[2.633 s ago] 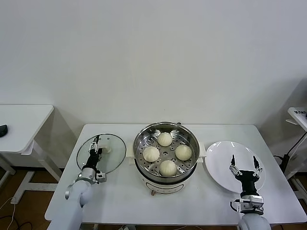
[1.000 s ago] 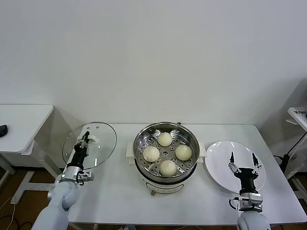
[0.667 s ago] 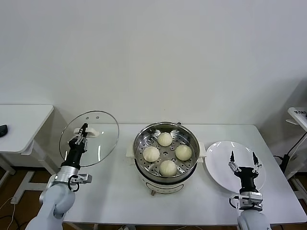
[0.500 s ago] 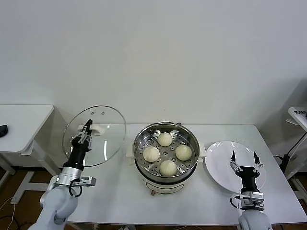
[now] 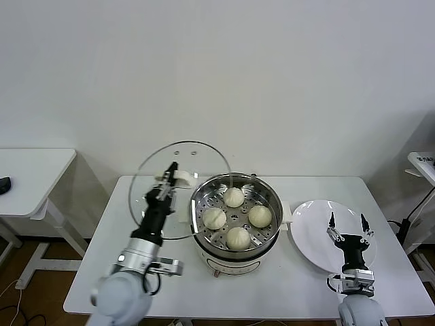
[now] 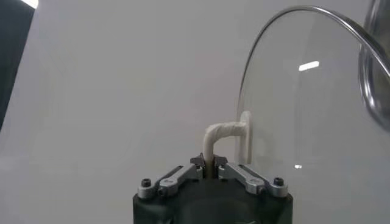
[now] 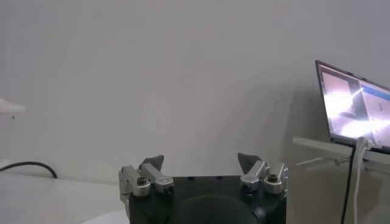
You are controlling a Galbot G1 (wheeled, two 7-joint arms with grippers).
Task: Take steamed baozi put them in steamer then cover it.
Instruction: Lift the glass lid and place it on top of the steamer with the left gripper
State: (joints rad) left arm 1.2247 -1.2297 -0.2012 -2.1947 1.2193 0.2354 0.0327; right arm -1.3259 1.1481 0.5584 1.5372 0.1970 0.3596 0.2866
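Low in the frame's right corner, the right gripper [image 5: 346,225] waits over the flat white plate [image 5: 310,227], its fingers spread apart and holding nothing. Left of centre, the left gripper [image 5: 165,189] pinches the cream-white handle of the round clear glass cover [image 5: 204,159]. It holds the cover tipped up on edge, up in the air beside the round shiny steel steamer [image 5: 236,206]. At the frame's middle, four smooth cream-white baozi [image 5: 238,237] sit on the steamer's holed tray. That part looks done. I think only the covering is left.
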